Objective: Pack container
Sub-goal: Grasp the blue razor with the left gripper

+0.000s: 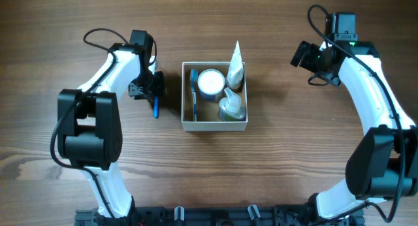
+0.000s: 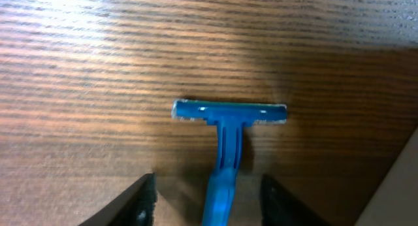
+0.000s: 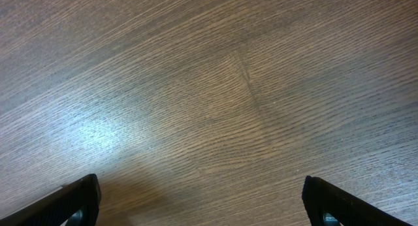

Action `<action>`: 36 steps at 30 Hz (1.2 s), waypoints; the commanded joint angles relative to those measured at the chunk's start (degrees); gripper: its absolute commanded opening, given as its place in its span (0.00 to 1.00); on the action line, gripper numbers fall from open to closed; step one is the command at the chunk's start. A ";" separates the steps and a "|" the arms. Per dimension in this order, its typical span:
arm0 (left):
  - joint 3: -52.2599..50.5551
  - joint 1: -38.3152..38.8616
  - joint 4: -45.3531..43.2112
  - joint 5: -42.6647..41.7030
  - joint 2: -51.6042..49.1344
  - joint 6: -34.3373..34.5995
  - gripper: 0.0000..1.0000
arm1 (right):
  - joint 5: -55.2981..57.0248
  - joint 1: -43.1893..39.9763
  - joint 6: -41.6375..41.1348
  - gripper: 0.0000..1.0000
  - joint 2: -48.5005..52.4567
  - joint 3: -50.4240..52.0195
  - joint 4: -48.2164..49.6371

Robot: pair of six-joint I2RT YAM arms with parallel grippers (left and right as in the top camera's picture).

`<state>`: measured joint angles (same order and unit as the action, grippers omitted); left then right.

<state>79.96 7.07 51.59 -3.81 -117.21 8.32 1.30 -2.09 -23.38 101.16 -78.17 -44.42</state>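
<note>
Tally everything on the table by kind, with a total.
Box: 1
Razor: 1
Jar: 1
Tube: 1
Bottle: 1
Blue stick in the box, kind unclear: 1
Total: 6

Both the left end effector [image 2: 210,200] and right end effector [image 3: 202,203] gape apart.

No legible text, label, brand, number or sign on anything in any view
</note>
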 commanded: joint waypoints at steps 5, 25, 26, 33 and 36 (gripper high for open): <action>-0.26 0.31 -0.59 -0.83 -1.55 -2.16 0.39 | -0.72 -0.17 -0.66 1.00 0.74 -0.28 0.35; -0.26 0.31 -0.74 0.28 -1.75 -4.09 0.24 | -0.72 -0.17 -0.66 1.00 0.74 -0.28 0.35; -0.26 0.31 -0.74 0.28 -1.75 -4.11 0.22 | -0.72 -0.17 -0.63 1.00 0.74 -0.28 0.35; -0.17 0.31 -0.26 0.26 -1.64 -4.96 0.07 | -0.72 -0.17 -0.63 1.00 0.74 -0.28 0.35; 1.14 0.31 2.23 0.85 -0.46 -4.92 0.07 | -0.70 -0.17 -0.63 1.00 0.74 -0.28 0.35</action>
<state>79.99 7.07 51.70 -3.86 -117.93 4.51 1.30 -2.09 -23.38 101.16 -78.17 -44.40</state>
